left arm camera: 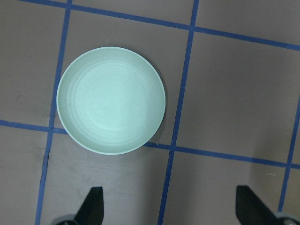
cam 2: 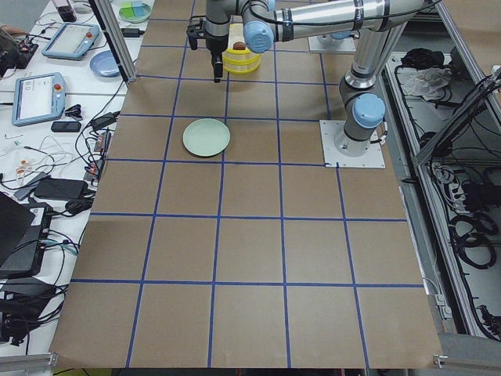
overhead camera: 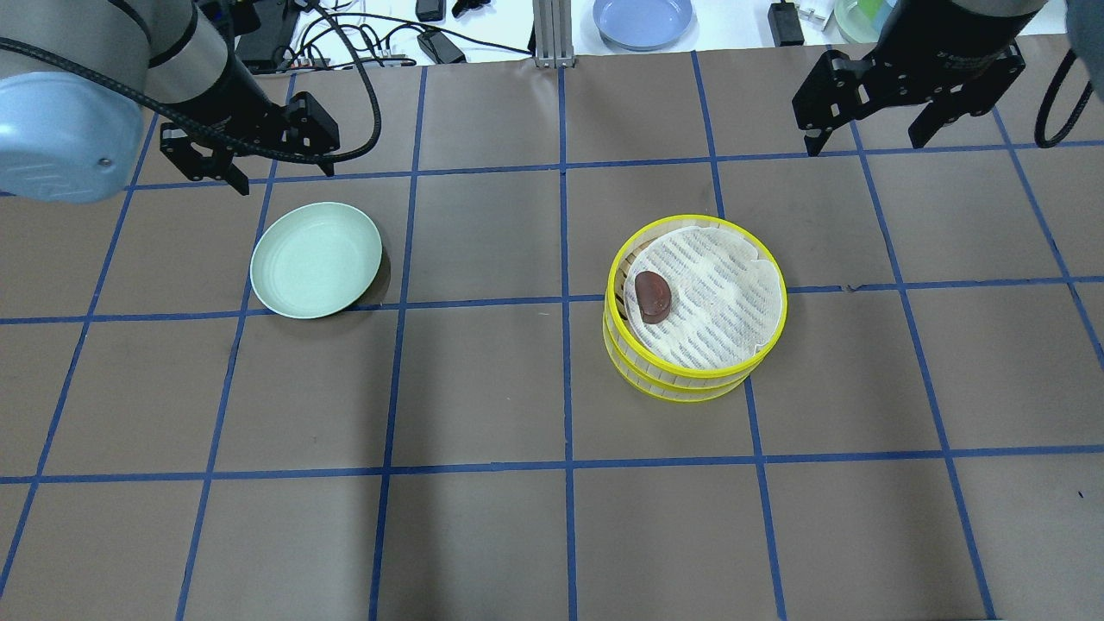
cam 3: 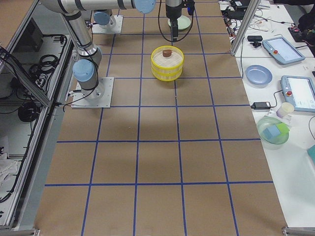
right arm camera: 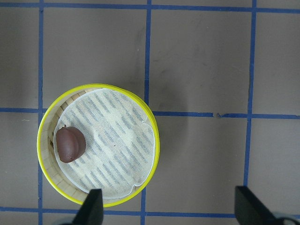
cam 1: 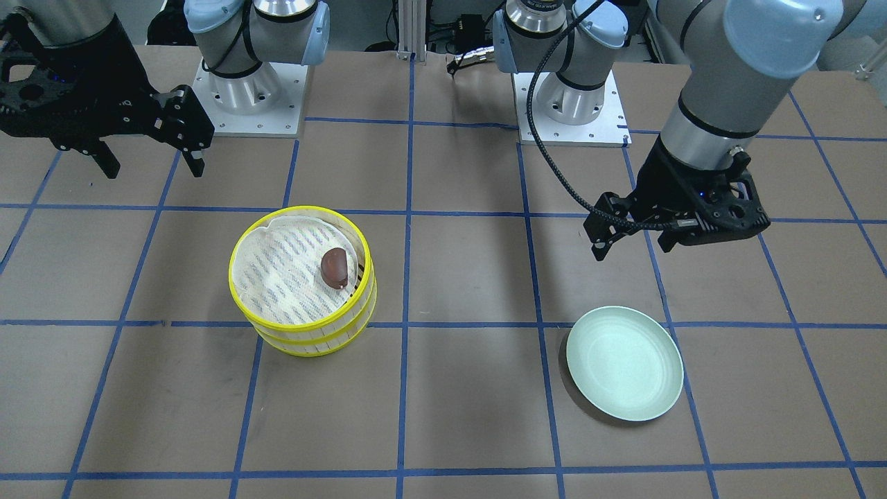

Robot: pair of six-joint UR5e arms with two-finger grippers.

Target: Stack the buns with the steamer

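Observation:
The steamer (overhead camera: pixel 681 379) stands as two stacked yellow-rimmed tiers right of the table's middle, but left of it in the front view (cam 1: pixel 312 341). The dark reddish-brown bun (overhead camera: pixel 653 296) lies on the top tier's white cloth near its left edge, also in the right wrist view (right arm camera: pixel 70 144). The cream-white bun is out of view. My right gripper (overhead camera: pixel 864 142) is open and empty, high beyond the steamer. My left gripper (overhead camera: pixel 283 177) is open and empty, above the table just beyond the empty pale green plate (overhead camera: pixel 316 260), which the left wrist view (left arm camera: pixel 111 100) shows from above.
Blue tape lines grid the brown table. The two arm bases (cam 1: pixel 249 90) (cam 1: pixel 572 97) stand at the robot's edge. A blue plate (overhead camera: pixel 642 19) and cables lie on the white bench beyond the far edge.

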